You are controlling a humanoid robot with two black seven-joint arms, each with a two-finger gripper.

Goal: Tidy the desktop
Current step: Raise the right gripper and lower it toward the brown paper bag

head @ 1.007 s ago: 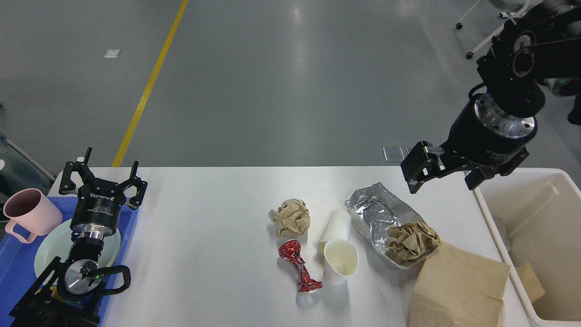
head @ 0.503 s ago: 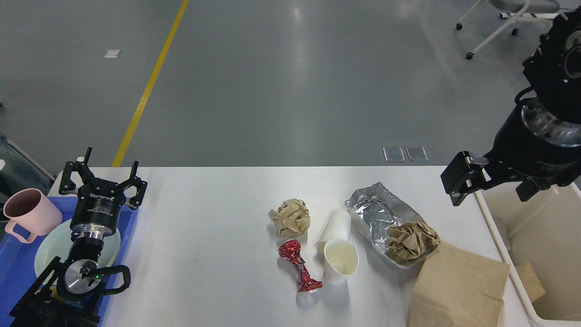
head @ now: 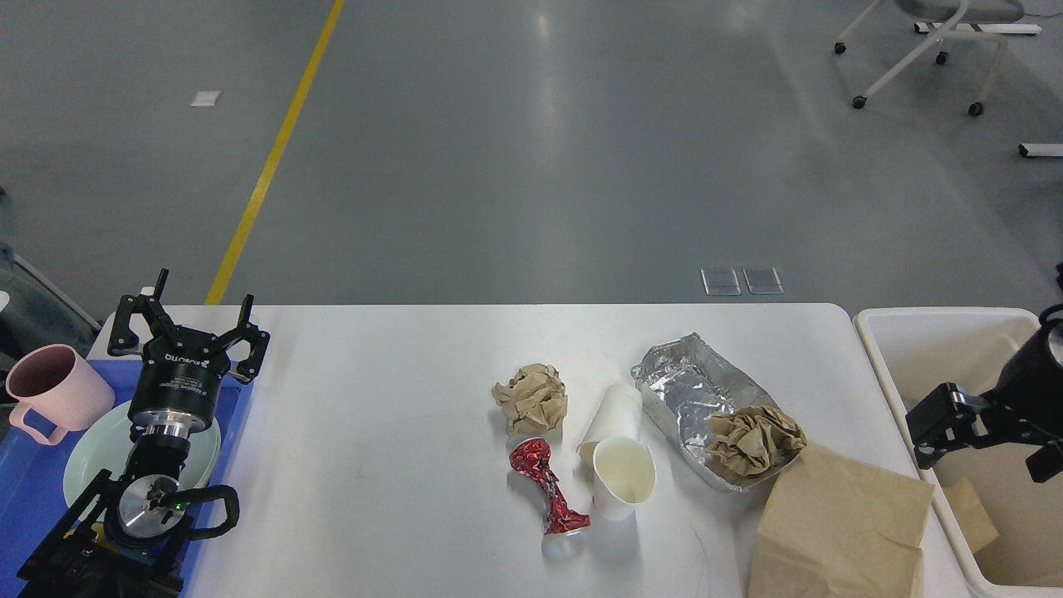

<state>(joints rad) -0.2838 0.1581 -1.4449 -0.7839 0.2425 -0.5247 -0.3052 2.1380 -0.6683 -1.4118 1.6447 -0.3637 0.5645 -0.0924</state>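
The white desktop (head: 374, 399) holds litter in its middle and right part: a crumpled brown paper ball (head: 531, 397), a white paper cup lying on its side (head: 613, 414), a second white cup (head: 624, 480), a crushed red can (head: 548, 492), a foil tray (head: 685, 386) with a brown paper wad (head: 754, 440) in it, and a brown paper bag (head: 839, 527). My left gripper (head: 187, 322) is open and empty above the blue tray (head: 33, 490). My right gripper (head: 988, 444) is open and empty, high over the cream bin (head: 930, 320).
The blue tray at the left edge holds a pink mug (head: 50, 389) and a pale green plate (head: 87, 457) under my left arm. The bin beside the table's right end holds some brown paper scrap (head: 967, 511). A wheeled chair base (head: 913, 50) stands on the floor behind.
My right arm has swung right and down, from above the table's back right corner to still high over the bin. The left arm and the litter have not moved.
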